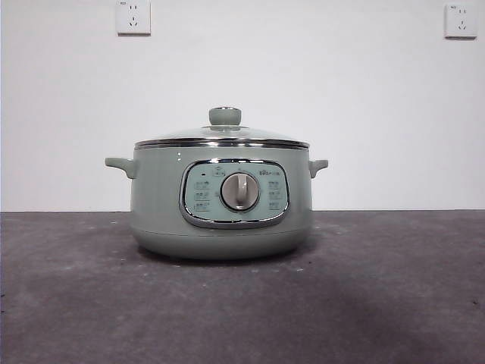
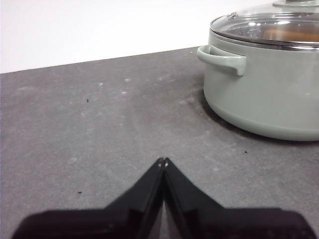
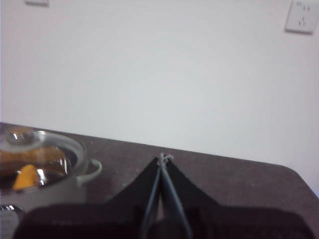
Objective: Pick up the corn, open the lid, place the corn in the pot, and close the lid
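Beside the lidded pot [image 1: 220, 205], both grippers [image 2: 163, 160] [image 3: 163, 157] sit clenched, empty; wall sockets [image 1: 132, 17] behind.

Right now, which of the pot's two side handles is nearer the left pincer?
The handle in the left wrist view, on the pot side facing the shut left pincer. The other handle is hidden behind the pot there.

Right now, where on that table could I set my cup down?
Bare dark table lies in front of the pot and on both its sides out to the edges. Only the middle is taken, by the pot with its lid on.
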